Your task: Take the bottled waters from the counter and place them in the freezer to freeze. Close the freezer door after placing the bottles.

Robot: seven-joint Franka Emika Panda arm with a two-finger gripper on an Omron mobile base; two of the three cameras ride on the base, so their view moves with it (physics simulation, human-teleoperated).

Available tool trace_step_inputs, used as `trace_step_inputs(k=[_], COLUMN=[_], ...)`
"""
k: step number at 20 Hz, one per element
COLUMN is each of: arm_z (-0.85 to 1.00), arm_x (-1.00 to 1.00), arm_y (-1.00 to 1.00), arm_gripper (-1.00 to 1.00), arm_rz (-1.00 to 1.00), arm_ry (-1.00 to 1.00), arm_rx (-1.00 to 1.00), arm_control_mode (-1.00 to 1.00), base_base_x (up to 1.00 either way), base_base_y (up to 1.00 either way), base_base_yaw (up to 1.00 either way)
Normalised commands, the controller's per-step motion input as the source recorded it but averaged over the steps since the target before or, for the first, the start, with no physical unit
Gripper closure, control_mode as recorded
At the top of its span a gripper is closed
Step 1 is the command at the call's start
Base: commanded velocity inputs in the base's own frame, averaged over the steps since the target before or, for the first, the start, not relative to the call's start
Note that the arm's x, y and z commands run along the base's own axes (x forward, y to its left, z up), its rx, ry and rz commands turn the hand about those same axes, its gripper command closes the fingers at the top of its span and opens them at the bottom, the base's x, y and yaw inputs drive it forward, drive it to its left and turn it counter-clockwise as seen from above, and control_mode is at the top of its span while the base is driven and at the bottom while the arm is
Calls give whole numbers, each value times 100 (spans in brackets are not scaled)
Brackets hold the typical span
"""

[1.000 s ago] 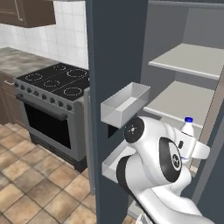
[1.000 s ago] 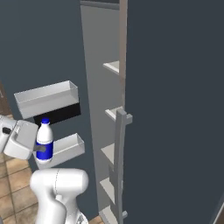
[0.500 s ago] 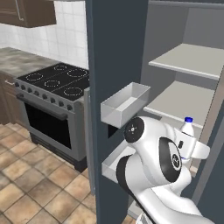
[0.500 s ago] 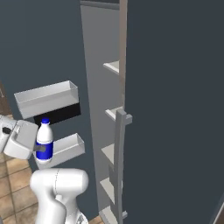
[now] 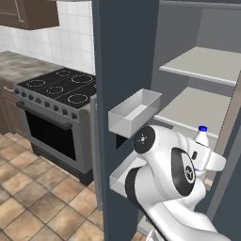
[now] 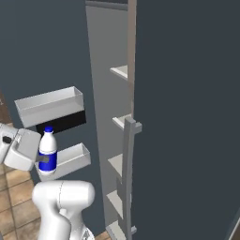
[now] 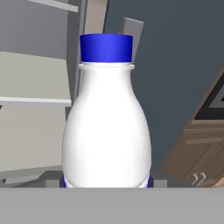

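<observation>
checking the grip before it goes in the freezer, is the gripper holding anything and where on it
Yes: the gripper holds the white bottle upright, gripped around its lower body at the dark-blue label, leaving the neck and blue cap free.

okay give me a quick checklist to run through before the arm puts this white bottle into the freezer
1. White bottle held in the hand: ok, fingers sit at its blue label.
2. Bottle upright, blue cap on: ok.
3. Freezer door open: ok, its bins face the arm.
4. Shelf ahead free for the bottle: ok, the visible part is bare.
5. Bottle clear of the door bins: cannot tell, they look close in the right base view.
6. Second bottle already inside: cannot tell.
</observation>
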Motion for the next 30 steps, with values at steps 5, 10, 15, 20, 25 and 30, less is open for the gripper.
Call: trace_step_inputs(k=[5, 10, 15, 20, 25, 30], arm_z=[0, 0, 0, 0, -4, 0], arm_x=[0, 0, 1, 34, 59, 25], arm_y=[0, 0, 0, -42, -80, -22], arm_gripper=[100, 100, 100, 100, 100, 100], arm_rz=[0, 0, 0, 5, 17, 8], arm_ry=[0, 0, 0, -7, -21, -7], arm_rx=[0, 0, 0, 0, 1, 0], arm_control_mode=[100, 100, -100, -100, -100, -100], base_base_x=[0, 0, 0, 0, 0, 0], base_base_y=[0, 0, 0, 0, 0, 0], base_base_yaw=[0, 0, 0, 0, 0, 0])
